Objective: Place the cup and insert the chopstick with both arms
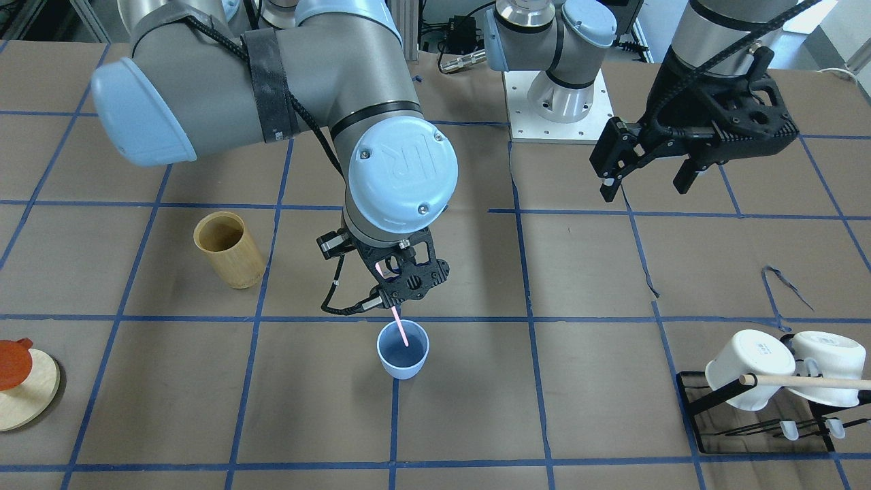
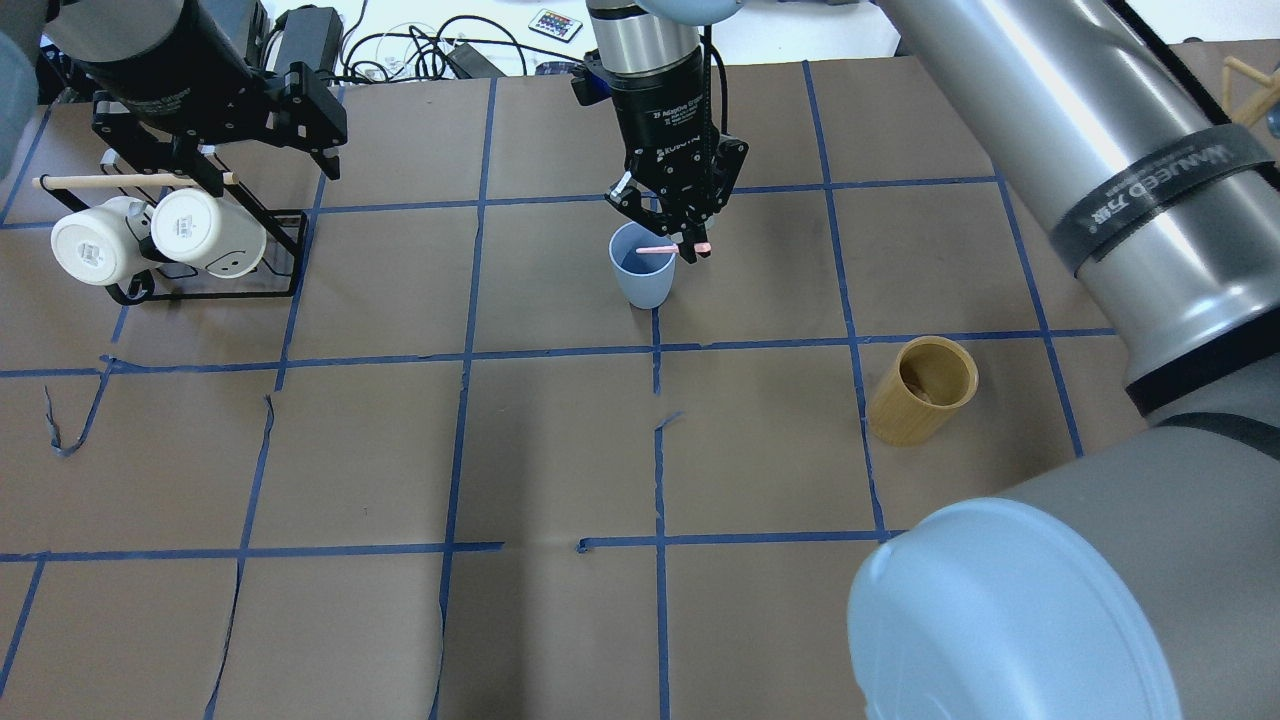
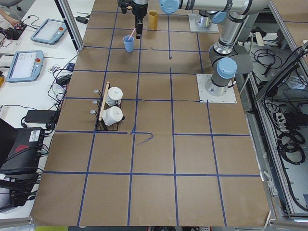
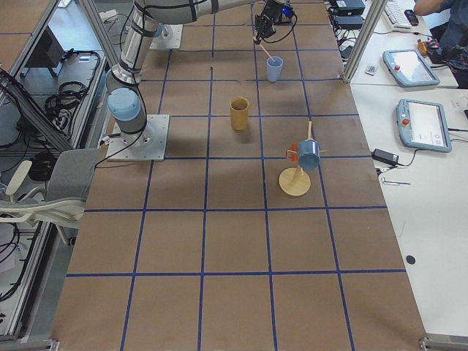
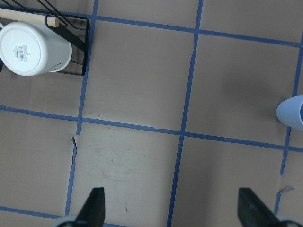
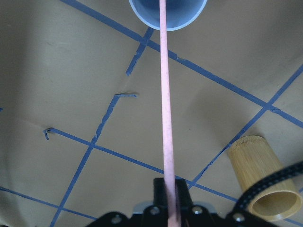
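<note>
The light-blue cup [image 1: 401,364] stands upright on the brown table near its middle; it also shows in the overhead view [image 2: 640,285]. My right gripper [image 1: 398,303] hangs just above it and is shut on the pale-pink chopstick [image 1: 400,328]. The stick slants down, and its lower end is inside the cup's mouth. In the right wrist view the chopstick [image 6: 165,118] runs from my fingers straight to the cup [image 6: 142,12]. My left gripper [image 1: 646,187] is open and empty, held above the table away from the cup, beside the mug rack. In the left wrist view [image 5: 173,208] the cup [image 5: 291,111] is at the right edge.
A tan bamboo holder [image 1: 228,248] stands on my right side of the cup. A black rack [image 1: 708,398] with two white mugs and a wooden rod [image 1: 810,382] is on my left side. A round wooden stand [image 1: 24,391] is at the far right edge.
</note>
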You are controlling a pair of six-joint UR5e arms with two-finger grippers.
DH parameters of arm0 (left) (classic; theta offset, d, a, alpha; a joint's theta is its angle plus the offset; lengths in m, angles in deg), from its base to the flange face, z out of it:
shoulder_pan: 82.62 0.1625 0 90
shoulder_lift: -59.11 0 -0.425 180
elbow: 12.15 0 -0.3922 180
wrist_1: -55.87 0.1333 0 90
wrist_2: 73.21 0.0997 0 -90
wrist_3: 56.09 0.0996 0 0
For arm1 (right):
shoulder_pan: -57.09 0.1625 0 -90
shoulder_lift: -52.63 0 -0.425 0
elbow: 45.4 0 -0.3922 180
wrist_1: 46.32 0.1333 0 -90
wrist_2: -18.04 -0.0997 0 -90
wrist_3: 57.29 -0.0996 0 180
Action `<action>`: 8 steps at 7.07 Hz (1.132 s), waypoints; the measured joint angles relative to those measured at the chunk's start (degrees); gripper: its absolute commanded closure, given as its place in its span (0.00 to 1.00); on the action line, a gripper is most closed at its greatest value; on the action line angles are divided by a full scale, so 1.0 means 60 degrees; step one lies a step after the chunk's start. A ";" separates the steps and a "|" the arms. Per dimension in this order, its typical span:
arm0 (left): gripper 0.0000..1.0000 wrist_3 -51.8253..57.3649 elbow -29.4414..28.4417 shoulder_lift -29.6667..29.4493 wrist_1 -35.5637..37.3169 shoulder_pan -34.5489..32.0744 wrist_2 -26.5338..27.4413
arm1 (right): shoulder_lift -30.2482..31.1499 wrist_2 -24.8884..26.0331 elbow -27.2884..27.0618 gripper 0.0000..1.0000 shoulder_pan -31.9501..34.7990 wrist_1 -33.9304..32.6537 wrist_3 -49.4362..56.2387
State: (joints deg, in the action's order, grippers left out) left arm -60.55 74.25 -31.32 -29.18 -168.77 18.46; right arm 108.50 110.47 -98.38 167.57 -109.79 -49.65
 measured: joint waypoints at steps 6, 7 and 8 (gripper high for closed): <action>0.00 0.0075 -0.0047 -0.0046 0.0050 0.0003 0.0064 | 0.0465 0.0022 -0.0090 0.00 -0.0097 -0.0432 0.0017; 0.00 0.0091 -0.0092 -0.0046 0.0044 0.0005 0.0064 | 0.0945 0.0068 -0.0322 0.00 -0.0252 -0.1026 0.0044; 0.00 0.0097 -0.0118 -0.0038 0.0041 0.0007 0.0068 | 0.1485 0.0035 -0.0883 0.00 -0.0684 -0.1716 0.0060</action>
State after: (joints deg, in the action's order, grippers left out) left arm -59.97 73.54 -31.55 -28.93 -168.72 18.87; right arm 117.41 110.68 -103.68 163.47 -120.09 -49.29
